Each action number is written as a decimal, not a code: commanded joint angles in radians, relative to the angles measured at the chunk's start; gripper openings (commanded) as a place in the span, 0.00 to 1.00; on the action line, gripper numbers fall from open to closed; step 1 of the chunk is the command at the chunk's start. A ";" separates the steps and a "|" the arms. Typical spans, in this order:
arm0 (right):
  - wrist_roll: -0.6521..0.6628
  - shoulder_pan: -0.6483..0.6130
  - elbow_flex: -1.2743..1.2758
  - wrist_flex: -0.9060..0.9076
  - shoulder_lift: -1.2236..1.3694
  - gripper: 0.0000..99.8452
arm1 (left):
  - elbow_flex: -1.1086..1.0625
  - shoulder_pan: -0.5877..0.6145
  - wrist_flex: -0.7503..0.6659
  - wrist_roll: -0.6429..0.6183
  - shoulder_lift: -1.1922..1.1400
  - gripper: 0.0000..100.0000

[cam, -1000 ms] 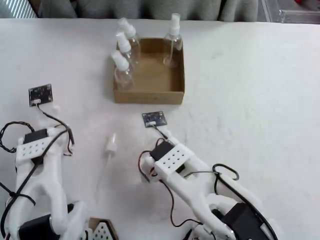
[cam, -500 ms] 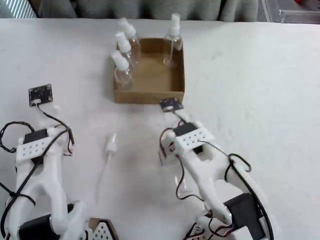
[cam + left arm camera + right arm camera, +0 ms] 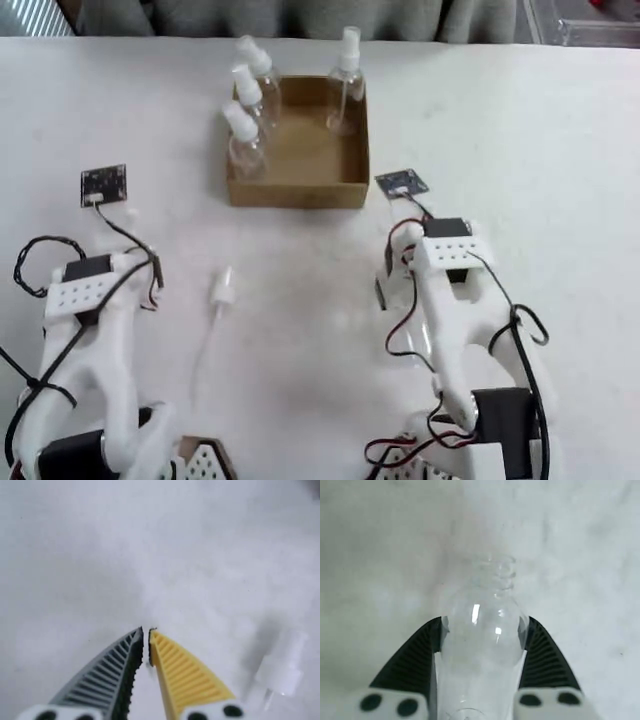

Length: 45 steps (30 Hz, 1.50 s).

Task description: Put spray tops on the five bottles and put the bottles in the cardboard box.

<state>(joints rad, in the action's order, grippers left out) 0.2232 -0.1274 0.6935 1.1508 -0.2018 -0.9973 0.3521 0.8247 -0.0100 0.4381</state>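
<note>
My right gripper [image 3: 482,622] is shut on a clear bottle [image 3: 482,630] with a bare threaded neck and no spray top. In the high view the right arm [image 3: 445,255] stands just in front of the cardboard box's [image 3: 300,190] right front corner. A loose white spray top [image 3: 221,290] with its thin tube lies on the table between the arms. My left gripper [image 3: 146,630] is shut on nothing, its tips low over the table, with the spray top [image 3: 282,662] a short way off to one side. Several capped bottles [image 3: 245,140] stand in the box.
The left arm [image 3: 85,290] stands at the table's left with a small black board [image 3: 104,184] on a cable beyond it. A similar board [image 3: 401,183] lies by the box's right front corner. Inside the box, bare floor [image 3: 305,150] shows in the middle.
The right arm has swung to the right with the bottle, from the table's middle to just right of the box's front. The left arm has shifted slightly forward and right.
</note>
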 commanded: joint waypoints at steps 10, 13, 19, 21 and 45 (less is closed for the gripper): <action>0.066 0.025 -0.032 -0.085 0.012 0.22 | 0.008 -0.025 -0.018 -0.008 0.008 0.04; 0.066 0.022 -0.034 -0.084 0.010 0.24 | 0.008 -0.025 -0.018 -0.008 0.008 0.04; 0.068 0.030 -0.048 -0.081 0.010 0.24 | 0.008 -0.024 -0.018 0.005 0.008 0.04; 0.068 0.030 -0.049 -0.079 0.010 0.24 | 0.008 -0.024 -0.018 0.044 0.008 0.04; 0.138 0.062 -0.080 -0.079 0.136 0.18 | 0.009 -0.025 -0.018 0.066 0.008 0.04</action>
<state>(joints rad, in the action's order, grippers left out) 0.3552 -0.0706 0.6552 1.0909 -0.1281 -0.9989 0.3383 0.8247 0.0453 0.4381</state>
